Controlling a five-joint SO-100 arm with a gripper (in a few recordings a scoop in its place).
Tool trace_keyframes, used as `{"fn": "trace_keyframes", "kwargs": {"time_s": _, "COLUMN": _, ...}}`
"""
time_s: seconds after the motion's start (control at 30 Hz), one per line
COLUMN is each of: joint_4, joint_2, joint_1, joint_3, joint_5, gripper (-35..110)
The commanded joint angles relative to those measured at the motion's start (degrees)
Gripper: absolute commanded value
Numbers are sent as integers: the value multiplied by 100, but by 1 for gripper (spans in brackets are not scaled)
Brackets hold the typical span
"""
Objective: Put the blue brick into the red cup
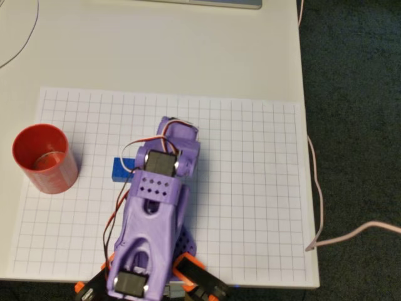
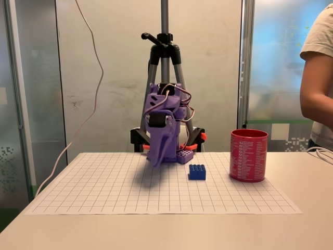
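The red cup (image 2: 248, 155), a smooth plastic cylinder with a round rim, stands upright on the gridded paper sheet (image 2: 104, 187) covering the surface; what it holds cannot be made out. The blue brick (image 2: 197, 172), small and studded, lies on the sheet between the cup and the purple arm's gripper (image 2: 158, 159), apart from both. The gripper is closed.
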Motion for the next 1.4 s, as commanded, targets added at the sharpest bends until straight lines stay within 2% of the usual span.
{"fn": "trace_keyframes", "kwargs": {"time_s": 0.0, "joint_4": 202, "joint_2": 62, "joint_1": 580, "joint_3": -1292, "joint_5": 35, "gripper": 0}}
{"fn": "trace_keyframes", "kwargs": {"time_s": 0.2, "joint_4": 334, "joint_2": -1345, "joint_1": 1503, "joint_3": -3190, "joint_5": 360, "gripper": 0}}
{"fn": "trace_keyframes", "kwargs": {"time_s": 0.37, "joint_4": 1441, "joint_2": -3287, "joint_1": 2039, "joint_3": -5476, "joint_5": 624, "gripper": 0}}
{"fn": "trace_keyframes", "kwargs": {"time_s": 0.57, "joint_4": 3190, "joint_2": -5098, "joint_1": 1397, "joint_3": -8350, "joint_5": 88, "gripper": 0}}
{"fn": "trace_keyframes", "kwargs": {"time_s": 0.67, "joint_4": 3208, "joint_2": -5643, "joint_1": 993, "joint_3": -9009, "joint_5": -360, "gripper": 0}}
{"fn": "trace_keyframes", "kwargs": {"time_s": 0.93, "joint_4": 3164, "joint_2": -6697, "joint_1": -712, "joint_3": -8385, "joint_5": -2399, "gripper": 0}}
{"fn": "trace_keyframes", "kwargs": {"time_s": 1.03, "joint_4": 3173, "joint_2": -6601, "joint_1": -1318, "joint_3": -7989, "joint_5": -2681, "gripper": 0}}
{"fn": "trace_keyframes", "kwargs": {"time_s": 1.17, "joint_4": 3199, "joint_2": -6328, "joint_1": -2013, "joint_3": -7559, "joint_5": -2276, "gripper": 0}}
{"fn": "trace_keyframes", "kwargs": {"time_s": 1.37, "joint_4": 3199, "joint_2": -5959, "joint_1": -2971, "joint_3": -6812, "joint_5": -703, "gripper": 0}}
